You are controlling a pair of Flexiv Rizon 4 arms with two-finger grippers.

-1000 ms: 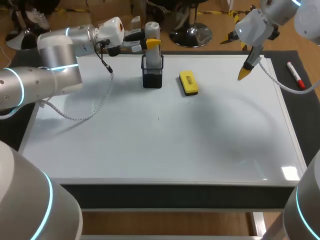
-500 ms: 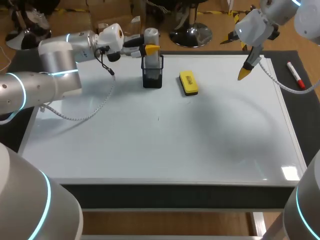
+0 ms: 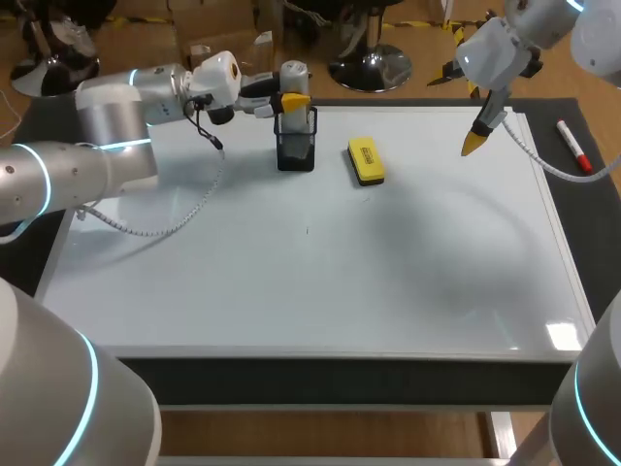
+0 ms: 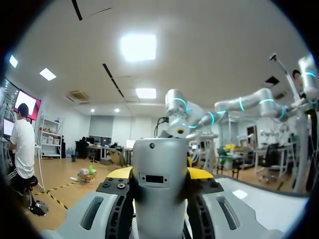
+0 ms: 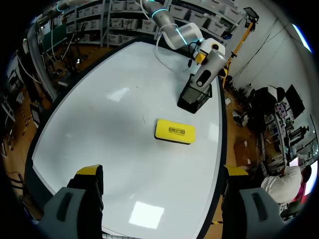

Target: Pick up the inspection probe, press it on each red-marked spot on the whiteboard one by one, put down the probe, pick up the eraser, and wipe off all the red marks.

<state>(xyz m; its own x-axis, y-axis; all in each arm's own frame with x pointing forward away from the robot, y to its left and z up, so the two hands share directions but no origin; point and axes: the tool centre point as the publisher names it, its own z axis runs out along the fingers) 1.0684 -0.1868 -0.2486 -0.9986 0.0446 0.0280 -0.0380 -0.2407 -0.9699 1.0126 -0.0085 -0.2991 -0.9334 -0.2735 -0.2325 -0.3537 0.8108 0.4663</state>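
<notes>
The inspection probe (image 3: 294, 76), a silver cylinder, stands upright in a black mesh holder (image 3: 295, 150) at the back of the whiteboard (image 3: 320, 282). My left gripper (image 3: 291, 98) is shut on the probe's upper part from the left. In the left wrist view the probe (image 4: 160, 194) fills the gap between both yellow tips of that gripper (image 4: 160, 173). The yellow eraser (image 3: 366, 160) lies flat to the right of the holder. My right gripper (image 3: 480, 136) hangs open above the board's back right, with nothing in it. From there the eraser (image 5: 174, 131), holder (image 5: 194, 98) and probe (image 5: 209, 64) lie ahead. I see no red marks on the board.
A red-capped marker (image 3: 574, 146) lies on the dark mat right of the whiteboard. A tiny dark speck (image 3: 308, 230) sits near the board's middle. The left arm's cable (image 3: 184, 209) droops over the board's left part.
My left gripper has come down a little with the probe, which now sits lower in the holder. The right arm has not moved.
</notes>
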